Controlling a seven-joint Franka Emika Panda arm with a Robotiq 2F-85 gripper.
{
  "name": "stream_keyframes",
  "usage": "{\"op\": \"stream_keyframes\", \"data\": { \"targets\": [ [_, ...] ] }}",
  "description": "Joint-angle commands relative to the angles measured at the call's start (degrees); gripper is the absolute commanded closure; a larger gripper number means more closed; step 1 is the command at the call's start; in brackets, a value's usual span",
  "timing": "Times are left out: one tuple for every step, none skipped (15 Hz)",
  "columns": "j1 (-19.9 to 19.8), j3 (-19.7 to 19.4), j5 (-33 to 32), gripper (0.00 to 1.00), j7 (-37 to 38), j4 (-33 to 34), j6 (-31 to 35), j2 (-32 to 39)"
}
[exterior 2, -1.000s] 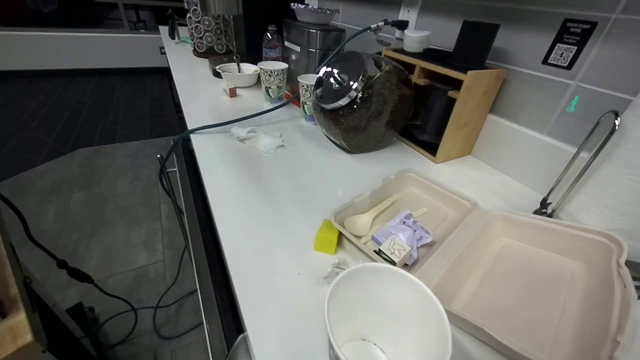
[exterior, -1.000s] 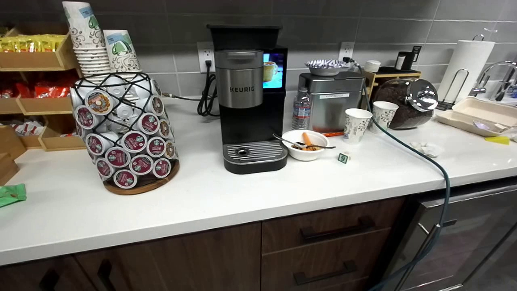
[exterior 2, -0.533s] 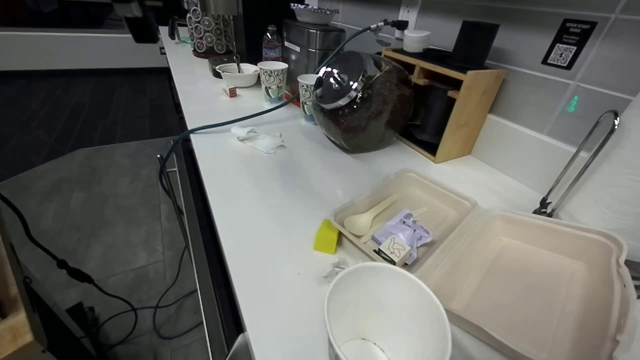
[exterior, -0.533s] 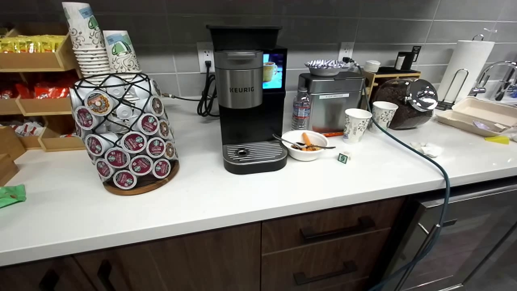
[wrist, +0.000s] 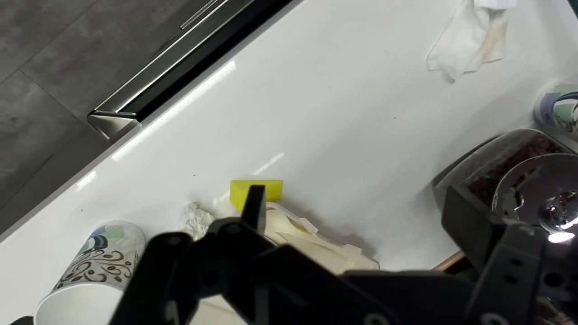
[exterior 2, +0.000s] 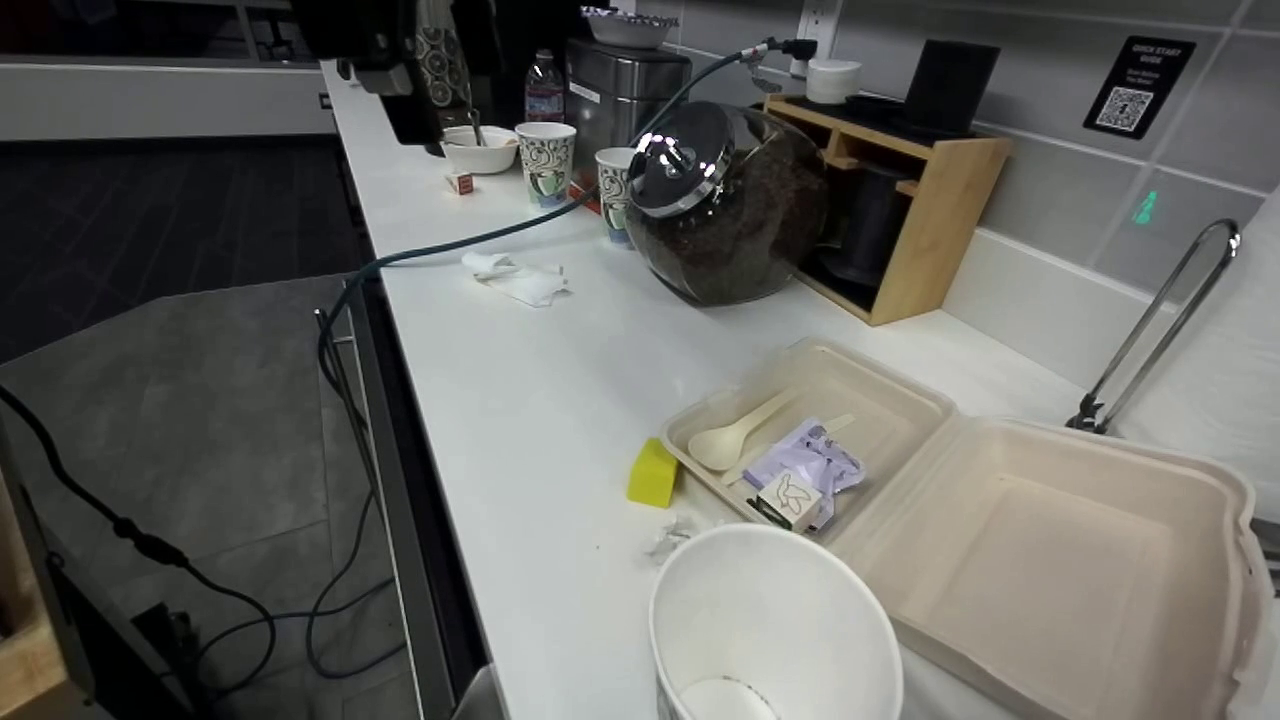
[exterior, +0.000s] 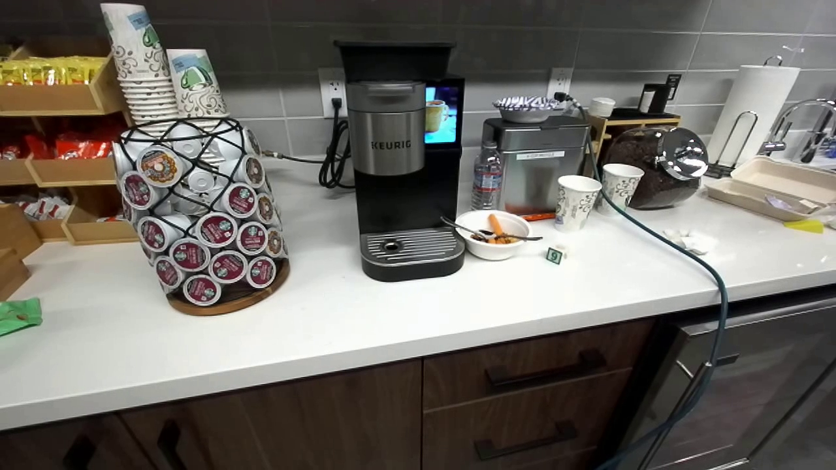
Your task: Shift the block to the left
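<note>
On the glossy white surface [exterior: 339, 307], in an exterior view, a yellow block [exterior: 804, 226] lies far right, in front of a beige box [exterior: 784, 175]. In an exterior view, it looks angular and flat-faced, just beside the box, which holds a crinkled purple wrapper [exterior 2: 805, 455]. In the wrist view, the dark gripper [wrist: 359, 203] has its fingers wide apart, one partly hiding the block.

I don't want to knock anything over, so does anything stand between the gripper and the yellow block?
Nothing visible stands between the gripper and the yellow block, though the takeout box sits right beside the block and may crowd the fingers.
</note>
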Motion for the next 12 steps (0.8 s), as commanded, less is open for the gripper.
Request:
{"op": "stream_keyframes", "data": {
  "targets": [
    [-1.10,1.56,-0.42,0.00,2.36,-0.44,2.03,0.32],
    [-1.27,1.45,2.14,0.00,6.41,1.48,5.85,3.67],
    [-1.39,1.18,3.43,0.00,7.76,3.53,6.89,6.06],
    [-1.47,0.79,5.23,0.00,9.18,5.97,8.64,9.08],
    [-1.71,0.75,6.48,0.00,10.90,7.64,10.62,11.54],
    [-2.06,0.83,7.73,0.00,12.69,9.52,12.63,14.22],
    [-2.49,1.00,8.11,0.00,15.02,11.15,14.47,16.56],
    [-3.03,0.91,6.80,0.00,16.42,13.33,15.07,19.16],
    [-3.81,0.83,6.10,0.00,14.49,15.48,14.61,21.09],
    [-5.27,1.07,5.15,0.00,7.77,17.99,9.88,22.43],
    [-6.74,1.44,5.34,0.00,4.28,20.38,6.90,24.05],
    [-8.90,2.38,7.92,0.00,-1.52,22.02,4.41,24.83]
  ]
}}
